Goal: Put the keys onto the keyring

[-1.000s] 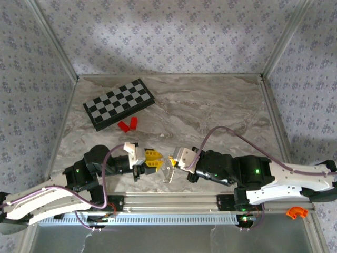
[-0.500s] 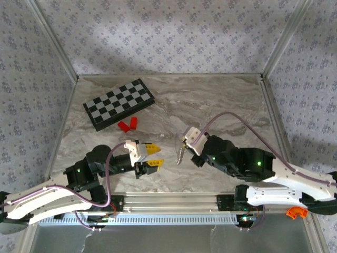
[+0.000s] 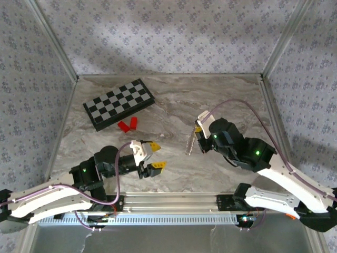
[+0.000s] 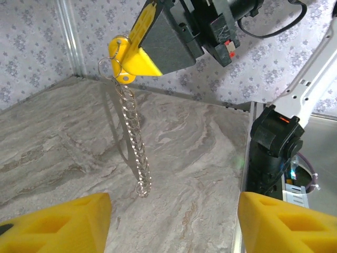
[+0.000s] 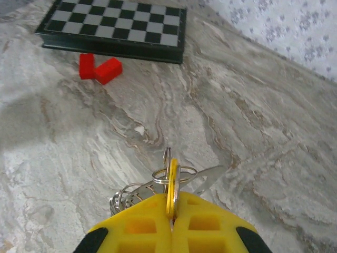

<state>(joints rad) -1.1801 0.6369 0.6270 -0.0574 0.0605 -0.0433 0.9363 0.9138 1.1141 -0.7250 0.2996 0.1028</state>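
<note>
The little yellow key (image 5: 172, 182) is sitting edge-on between the right fingers (image 5: 137, 226), which are clamping shut on it, bottom centre of the right wrist view. The keyring (image 4: 134, 142) chain is dangling from that pinch toward the counter (image 4: 200, 158). The left fingers (image 4: 58, 221) are gaping wide along their frame's bottom edge, well apart from the chain and gripping nothing.

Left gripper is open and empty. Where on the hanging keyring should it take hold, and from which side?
I'd take the keyring by its free lower end, coming in level from where the left gripper sits, jaws straddling the chain. It hangs nearly straight from the shut right gripper, which occupies the top.
</note>
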